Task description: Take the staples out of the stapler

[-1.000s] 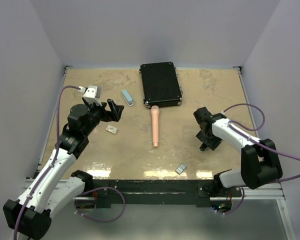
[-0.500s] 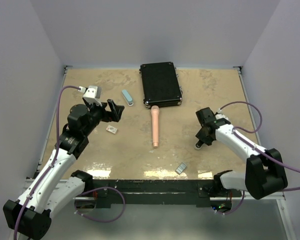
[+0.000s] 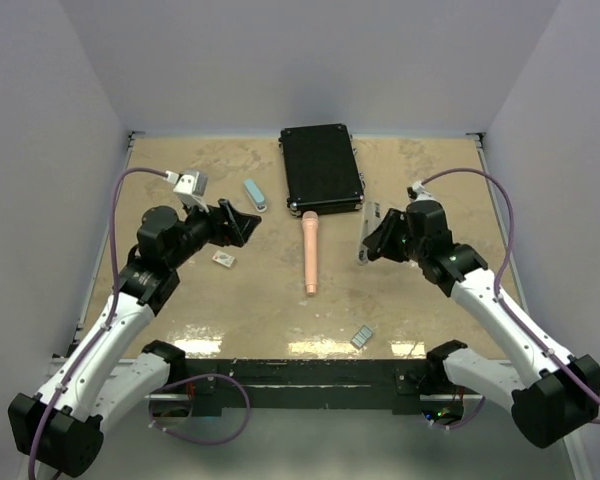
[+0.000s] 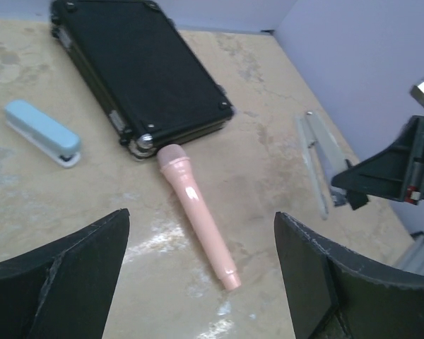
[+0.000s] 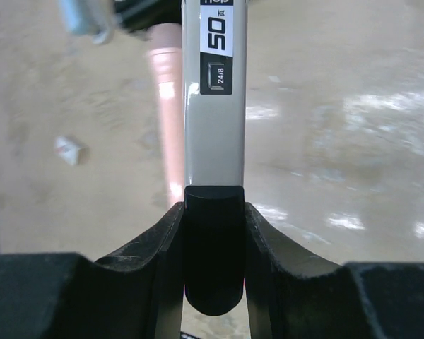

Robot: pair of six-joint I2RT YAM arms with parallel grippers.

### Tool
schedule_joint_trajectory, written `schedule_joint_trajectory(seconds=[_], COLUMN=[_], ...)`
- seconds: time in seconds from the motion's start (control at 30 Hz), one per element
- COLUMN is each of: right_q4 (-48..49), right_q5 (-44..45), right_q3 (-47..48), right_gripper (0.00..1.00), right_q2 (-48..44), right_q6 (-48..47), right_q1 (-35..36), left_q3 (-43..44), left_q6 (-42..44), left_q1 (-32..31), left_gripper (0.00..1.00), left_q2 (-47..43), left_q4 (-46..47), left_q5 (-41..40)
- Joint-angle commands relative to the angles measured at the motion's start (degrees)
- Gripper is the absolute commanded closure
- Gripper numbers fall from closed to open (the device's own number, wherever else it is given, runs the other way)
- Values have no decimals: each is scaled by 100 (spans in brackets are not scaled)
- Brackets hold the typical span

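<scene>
The small light-blue stapler [image 3: 254, 195] lies on the table at the back left, untouched; it also shows in the left wrist view [image 4: 42, 131]. Tiny grey staples [image 3: 362, 337] lie near the front edge. My right gripper [image 3: 380, 238] [image 5: 213, 212] is shut on the black end of a second, long grey stapler [image 3: 368, 234] [image 5: 213, 92] marked 50 and 24/8. It hangs above the table, opened into a V [image 4: 314, 159]. My left gripper [image 3: 235, 222] [image 4: 201, 282] is open and empty, in front of the blue stapler and above the table.
A pink pen-like stick [image 3: 309, 252] [image 4: 198, 215] lies in the middle. A closed black case [image 3: 322, 168] [image 4: 134, 70] sits at the back. A small white card [image 3: 223, 260] [image 5: 69, 150] lies below the left gripper. Walls enclose the table on three sides.
My right arm has swung from the right side up and left toward the centre, carrying the grey stapler into view. The left gripper has shifted slightly.
</scene>
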Motion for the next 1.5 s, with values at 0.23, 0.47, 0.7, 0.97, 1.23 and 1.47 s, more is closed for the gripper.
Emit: schedule_joint_trajectory(seconds=[0.23, 0.47, 0.7, 0.97, 1.23, 1.47], right_q4=[2342, 2894, 3045, 3151, 3292, 3449], right_q5=[-693, -552, -183, -8, 142, 300], right_q3=[534, 420, 428, 464, 490, 507], right_gripper=[100, 100, 100, 100, 100, 100], right_q2=[-23, 188, 390, 575, 829, 1058], right_q6=[297, 516, 455, 429, 455, 490], right_q1=[1472, 1771, 1964, 2149, 2386, 2614], left_q3=[-434, -398, -442, -442, -513, -548], left_q6=[-2038, -2152, -2126, -1959, -1897, -1941], left_q1=[-60, -262, -683, -877, -1027, -1080], left_gripper=[23, 36, 39, 44, 46, 54], left_q2=[614, 1291, 1477, 1766, 2153, 2250], left_q4=[2005, 2128, 2181, 2075, 2207, 2304], left_q5=[2139, 2130, 1788, 1137, 953, 1040])
